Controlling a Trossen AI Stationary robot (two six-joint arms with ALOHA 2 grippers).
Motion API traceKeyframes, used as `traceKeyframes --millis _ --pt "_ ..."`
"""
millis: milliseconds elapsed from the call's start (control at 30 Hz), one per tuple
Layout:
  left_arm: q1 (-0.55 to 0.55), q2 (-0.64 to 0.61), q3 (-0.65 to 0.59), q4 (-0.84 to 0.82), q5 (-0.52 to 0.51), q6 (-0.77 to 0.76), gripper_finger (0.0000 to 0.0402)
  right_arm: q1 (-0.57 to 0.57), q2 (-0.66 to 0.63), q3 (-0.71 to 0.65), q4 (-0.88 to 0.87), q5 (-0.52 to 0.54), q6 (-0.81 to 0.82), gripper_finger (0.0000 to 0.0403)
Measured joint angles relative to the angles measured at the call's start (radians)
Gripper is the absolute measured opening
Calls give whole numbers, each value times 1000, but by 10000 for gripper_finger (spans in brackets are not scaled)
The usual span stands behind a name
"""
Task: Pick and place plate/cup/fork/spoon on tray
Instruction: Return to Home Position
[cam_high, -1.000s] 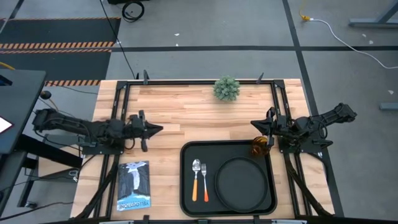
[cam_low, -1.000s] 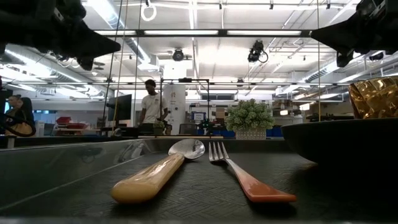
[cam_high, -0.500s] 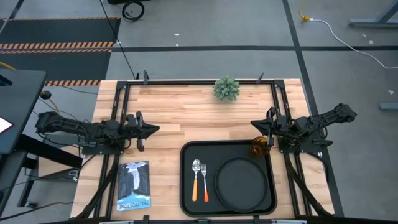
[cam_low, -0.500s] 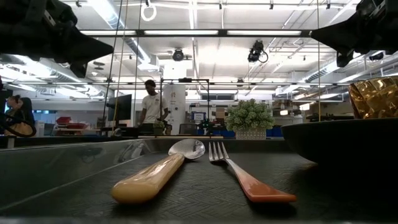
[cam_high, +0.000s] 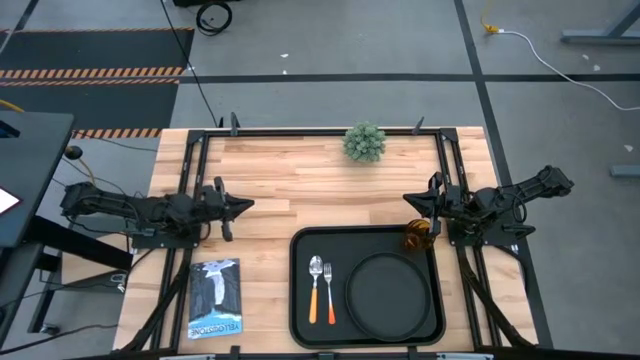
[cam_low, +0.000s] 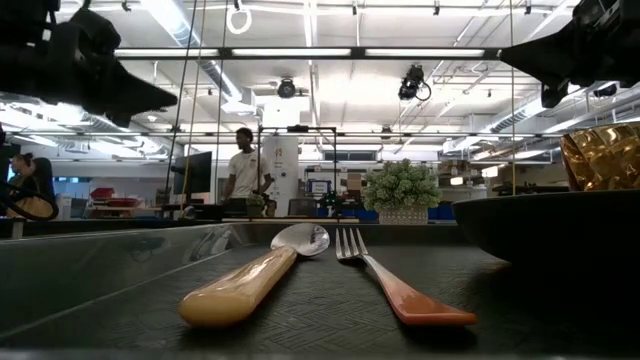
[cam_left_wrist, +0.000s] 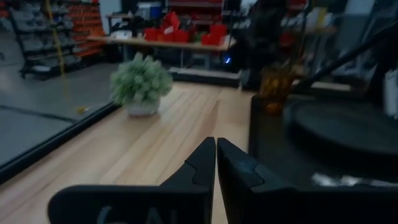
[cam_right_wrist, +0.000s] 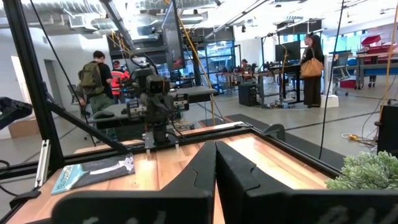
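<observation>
Left gripper (cam_high: 246, 207): clenched, holding nothing, over bare wood left of the tray (cam_high: 299, 300).
Right gripper (cam_high: 408, 203): clenched, empty, just above the cup (cam_high: 417, 238).
Tray contents: plate (cam_high: 387, 291), spoon (cam_high: 314, 289), fork (cam_high: 328, 286), cup in far right corner.

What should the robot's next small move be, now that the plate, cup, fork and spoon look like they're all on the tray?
Probably just park both arms. The plate, cup, fork and spoon all lie on the tray. The left hand and right hand are shut, empty and off the tray, so nothing seems left to pick.
</observation>
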Motion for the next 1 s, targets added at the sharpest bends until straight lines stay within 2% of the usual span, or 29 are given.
traceKeyframes --millis 300,433,533,667,833,1000 --pt "0 -14 0 -57 -38 38 7 0 0 0 0 0 0 14" --pt "-10 -14 0 -55 4 6 6 0 0 0 18 0 0 14" --pt "-33 -14 0 -46 14 -26 9 -1 0 0 17 1 -73 14" --pt "-57 -13 0 -45 15 -50 10 -1 0 0 -60 2 -153 14" --pt "-60 -13 0 -48 15 -106 11 -1 0 0 -137 0 -166 13" --pt "-60 -12 0 -62 15 -30 11 -1 0 0 -136 0 -166 13"
